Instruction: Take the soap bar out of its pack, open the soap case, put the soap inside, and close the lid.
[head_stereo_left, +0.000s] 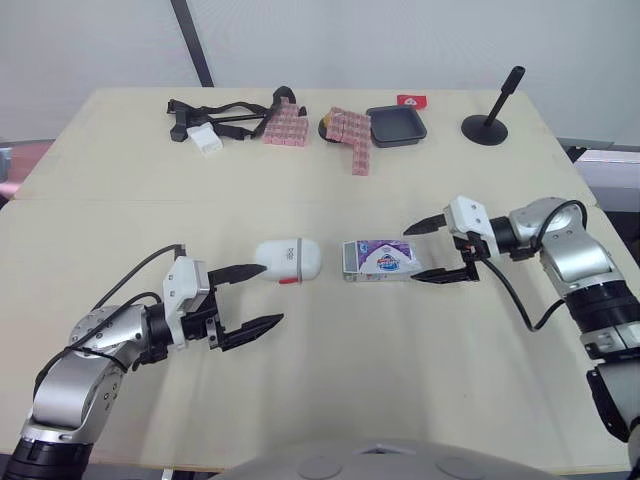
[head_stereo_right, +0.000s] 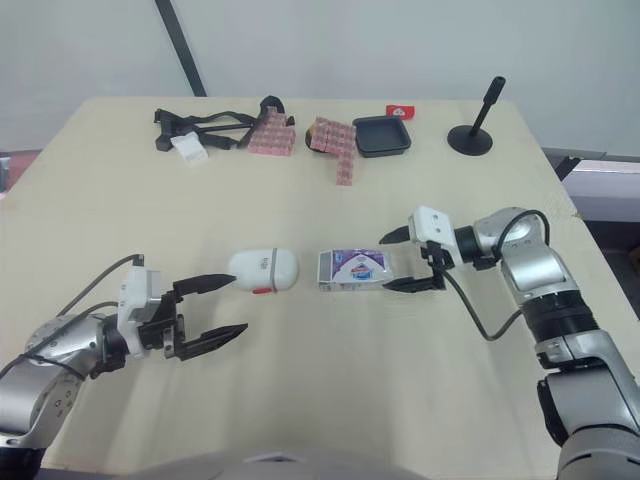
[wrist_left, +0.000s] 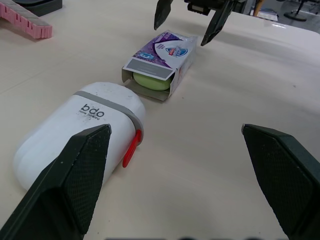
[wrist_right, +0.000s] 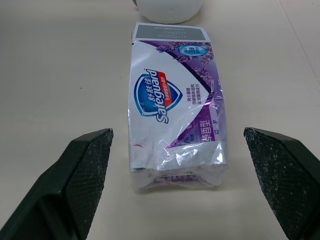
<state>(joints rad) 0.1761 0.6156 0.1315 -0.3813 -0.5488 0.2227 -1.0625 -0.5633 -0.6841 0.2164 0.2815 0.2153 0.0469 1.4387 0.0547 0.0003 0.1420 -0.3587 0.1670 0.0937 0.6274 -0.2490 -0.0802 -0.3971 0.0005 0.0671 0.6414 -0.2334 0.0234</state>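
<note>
Mid-frame, the soap bar (wrist_left: 151, 81) is mostly hidden inside its open pack (head_stereo_left: 375, 258); left pincer (head_stereo_left: 273, 293) and right pincer (head_stereo_left: 409, 255) both spread.

far edge: straps (head_stereo_left: 228, 110) | pink blocks (head_stereo_left: 284, 125) (two clusters) | black tray (head_stereo_left: 396, 127) | red card (head_stereo_left: 411, 100) | stand (head_stereo_left: 487, 128)

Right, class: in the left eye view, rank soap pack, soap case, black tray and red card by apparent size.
1. soap pack and soap case: look alike, so unranked.
2. black tray, though it lies farther off.
3. red card, smallest.
</note>
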